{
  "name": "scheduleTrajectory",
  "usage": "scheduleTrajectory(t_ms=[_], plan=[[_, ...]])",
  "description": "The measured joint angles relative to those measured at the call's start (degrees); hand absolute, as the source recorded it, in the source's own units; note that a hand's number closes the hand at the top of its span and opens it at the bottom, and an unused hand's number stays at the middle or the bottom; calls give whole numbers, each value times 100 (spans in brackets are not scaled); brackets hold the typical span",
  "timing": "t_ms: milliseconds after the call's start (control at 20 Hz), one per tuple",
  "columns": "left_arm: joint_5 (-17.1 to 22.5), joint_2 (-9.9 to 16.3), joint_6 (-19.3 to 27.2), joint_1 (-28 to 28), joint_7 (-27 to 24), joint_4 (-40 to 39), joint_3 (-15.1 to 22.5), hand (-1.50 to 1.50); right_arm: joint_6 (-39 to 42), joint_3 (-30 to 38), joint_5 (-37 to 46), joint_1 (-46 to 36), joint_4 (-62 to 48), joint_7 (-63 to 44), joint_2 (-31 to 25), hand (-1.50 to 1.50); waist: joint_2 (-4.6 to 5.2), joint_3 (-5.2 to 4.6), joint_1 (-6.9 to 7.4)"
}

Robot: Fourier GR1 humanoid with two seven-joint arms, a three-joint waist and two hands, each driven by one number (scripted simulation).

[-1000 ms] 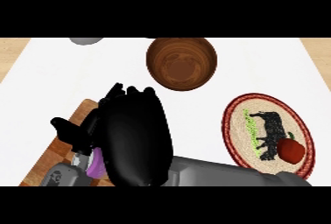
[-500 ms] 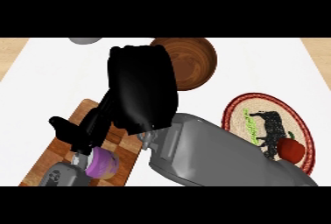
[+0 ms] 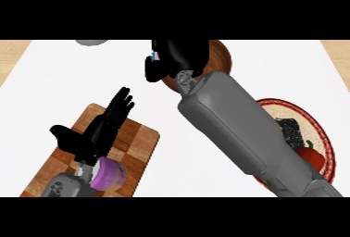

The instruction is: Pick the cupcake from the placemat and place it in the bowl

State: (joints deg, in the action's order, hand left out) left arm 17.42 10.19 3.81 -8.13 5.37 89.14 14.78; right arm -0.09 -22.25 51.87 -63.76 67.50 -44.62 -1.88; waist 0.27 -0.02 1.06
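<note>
My right hand [image 3: 179, 56] is curled over the left part of the brown wooden bowl [image 3: 221, 54] at the counter's far middle. A small pale sliver of the cupcake [image 3: 156, 56] shows between its fingers; the rest is hidden by the hand. The grey right forearm [image 3: 239, 134] runs from the lower right up to the bowl and covers part of the round red-rimmed placemat [image 3: 324, 139]. My left hand [image 3: 96, 134] rests open, fingers up, above the wooden cutting board [image 3: 140, 139] at the lower left.
On the placemat are a picture of a black cow [image 3: 290, 132] and a red pepper [image 3: 313, 155]. A purple round item [image 3: 108, 173] sits on the cutting board by my left wrist. A grey object [image 3: 91, 42] shows at the far edge, left of the bowl.
My right hand has moved away from me, from above the cutting board to over the bowl, staying curled. The left hand, partly hidden before, now shows fully and has not moved.
</note>
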Motion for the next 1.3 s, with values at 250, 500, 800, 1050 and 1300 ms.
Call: scheduleTrajectory(t_ms=[250, 500, 800, 1050, 1300], plan=[[91, 68, -108, -77, -42, -89, -56, 0, -609, 382, 164, -370, -1489, 858, -100, 150, 30, -2, 60], [59, 44, -110, -183, -75, -146, 33, 0, -1180, 641, 371, -755, -2982, 1440, -150, 150, 75, -4, 166], [91, 61, -120, -223, -80, -176, 113, 0, -1210, 1130, 193, -975, -4268, 1583, -287, -150, 129, -2, 269], [82, 46, -111, -261, -116, -188, 196, 0, -1594, 1633, -173, -992, -4796, 2145, -303, -150, 157, 3, 323], [143, 90, -74, -306, -88, -138, 177, 0, -2315, 2321, -836, -747, -4660, 2973, -209, -150, 150, 15, 290]])
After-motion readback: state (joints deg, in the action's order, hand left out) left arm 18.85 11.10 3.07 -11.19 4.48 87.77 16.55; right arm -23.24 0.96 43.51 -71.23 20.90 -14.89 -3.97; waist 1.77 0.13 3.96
